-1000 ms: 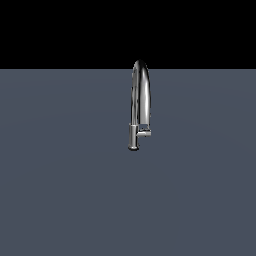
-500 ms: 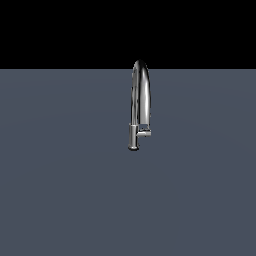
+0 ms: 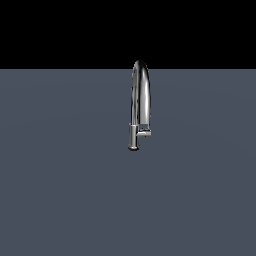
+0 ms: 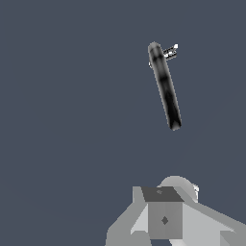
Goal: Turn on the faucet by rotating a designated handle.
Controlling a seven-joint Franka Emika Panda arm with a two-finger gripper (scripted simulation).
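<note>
One faucet (image 3: 139, 102) stood on the grey worktop (image 3: 60, 190), a little toward the exterior view's right and far back, its small handle (image 3: 144, 133) jutting sideways from the lower cylinder toward that view's right. Rigid, polished metal fixed at its base, it looked stiff and slippery; I judged the stubby handle (image 4: 169, 52) the place to push or pinch, near its free tip for leverage. In the wrist view the hand (image 4: 166, 218) hung well apart from the faucet (image 4: 164, 86), touching nothing; whether it was open or closed I could not tell. Against the earlier frames, nothing in the exterior view had shifted.
</note>
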